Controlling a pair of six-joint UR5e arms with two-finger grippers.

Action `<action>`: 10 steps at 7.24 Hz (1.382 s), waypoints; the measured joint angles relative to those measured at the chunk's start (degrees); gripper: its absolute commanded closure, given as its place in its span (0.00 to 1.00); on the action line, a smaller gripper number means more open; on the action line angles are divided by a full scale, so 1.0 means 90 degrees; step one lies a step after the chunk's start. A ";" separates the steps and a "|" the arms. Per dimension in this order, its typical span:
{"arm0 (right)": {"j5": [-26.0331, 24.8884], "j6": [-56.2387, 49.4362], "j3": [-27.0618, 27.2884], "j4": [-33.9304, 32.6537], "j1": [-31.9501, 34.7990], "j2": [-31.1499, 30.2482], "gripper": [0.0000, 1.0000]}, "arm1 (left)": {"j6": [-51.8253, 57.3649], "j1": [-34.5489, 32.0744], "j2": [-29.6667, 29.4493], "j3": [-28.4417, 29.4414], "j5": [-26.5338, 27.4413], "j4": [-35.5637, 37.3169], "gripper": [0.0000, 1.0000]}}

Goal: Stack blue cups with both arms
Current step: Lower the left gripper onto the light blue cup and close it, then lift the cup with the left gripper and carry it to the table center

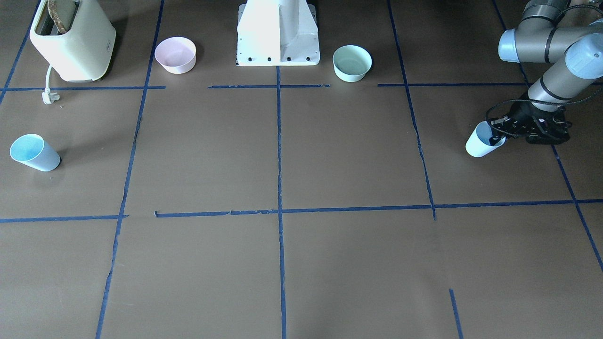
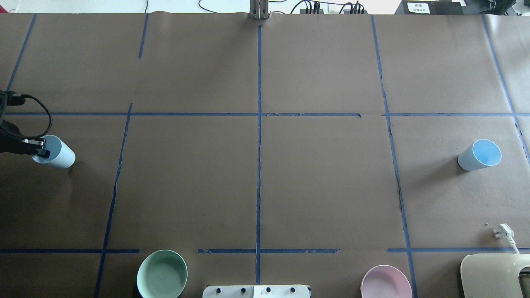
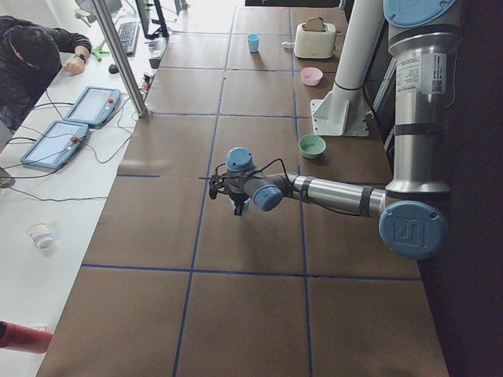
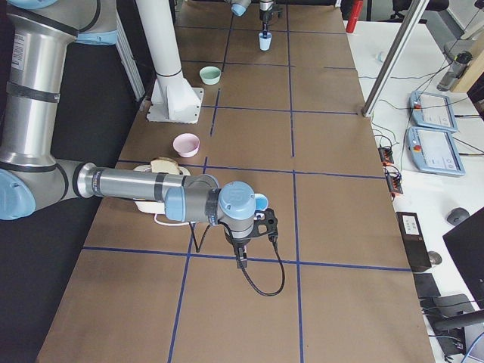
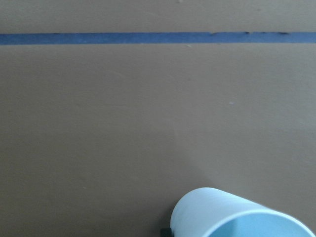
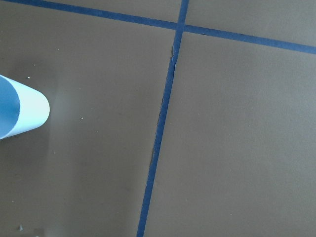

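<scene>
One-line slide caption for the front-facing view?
Left gripper at the rim of one pale blue plastic cup; the second blue cup stands across the brown table.

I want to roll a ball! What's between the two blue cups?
Overhead view: only bare table crossed by blue tape lines lies between the left cup and the right cup.

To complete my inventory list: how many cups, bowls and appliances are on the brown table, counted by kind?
Pale blue tapered plastic cups: 2
Wide round bowls, one pink, one mint-green: 2
Cream toaster: 1
Total: 5
</scene>
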 measured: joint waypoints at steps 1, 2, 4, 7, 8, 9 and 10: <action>0.0002 0.0000 0.0000 0.0029 0.0000 -0.0004 0.00 | -0.0069 -0.0001 -0.0307 -0.0340 -0.0044 0.0573 1.00; 0.0006 0.0000 0.0001 0.0051 0.0000 -0.0009 0.00 | -0.0211 0.0016 -0.0834 -0.0553 -0.0060 0.1122 1.00; 0.0009 0.0006 0.0001 0.0069 0.0000 -0.0016 0.00 | -0.1160 0.0526 -0.2268 -0.0584 0.0003 0.2131 1.00; 0.0010 0.0009 0.0004 0.0068 0.0000 -0.0018 0.00 | -0.2934 0.1822 -0.4475 0.0489 0.0940 0.2728 1.00; 0.0010 0.0010 0.0002 0.0066 0.0000 -0.0018 0.00 | -0.3226 0.2104 -0.5060 0.1054 0.1267 0.2715 1.00; 0.0012 0.0010 0.0001 0.0065 0.0000 -0.0018 0.00 | -0.3367 0.2376 -0.5404 0.1448 0.1607 0.2660 1.00; 0.0031 0.0010 0.0001 0.0065 0.0000 -0.0018 0.00 | -0.3436 0.2610 -0.5652 0.1774 0.1886 0.2598 1.00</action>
